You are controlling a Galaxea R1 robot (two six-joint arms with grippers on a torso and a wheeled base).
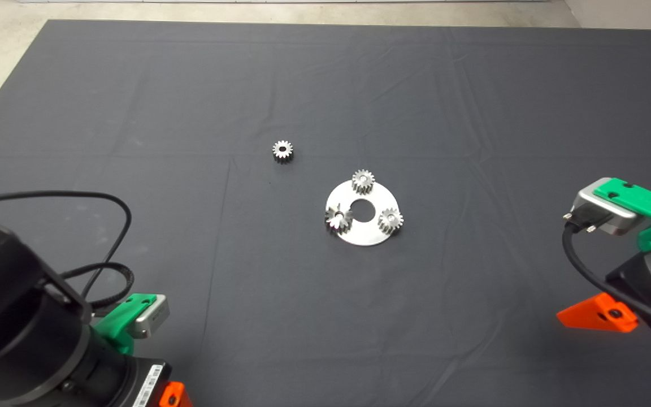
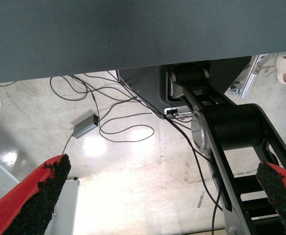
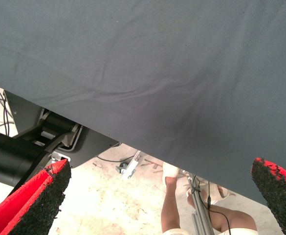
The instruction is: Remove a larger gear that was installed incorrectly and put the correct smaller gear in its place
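Observation:
A round silver plate [image 1: 372,234] lies mid-mat with three gears on it. The larger gear [image 1: 338,217], shiny with long star-like teeth, sits on the plate's left side. Two fine-toothed small gears sit at its far side [image 1: 363,181] and right side [image 1: 390,220]. The loose smaller gear [image 1: 282,151] lies flat on the mat, up and left of the plate. My left gripper [image 2: 163,165] waits at the lower left edge, open and empty. My right gripper [image 3: 160,165] waits at the right edge, open and empty. Both are far from the gears.
The dark mat [image 1: 190,102] is wrinkled and covers the table. The left wrist view shows the floor with cables [image 2: 118,122] and a black arm link [image 2: 231,127]. The right wrist view shows a person's leg [image 3: 172,210] beyond the mat's edge.

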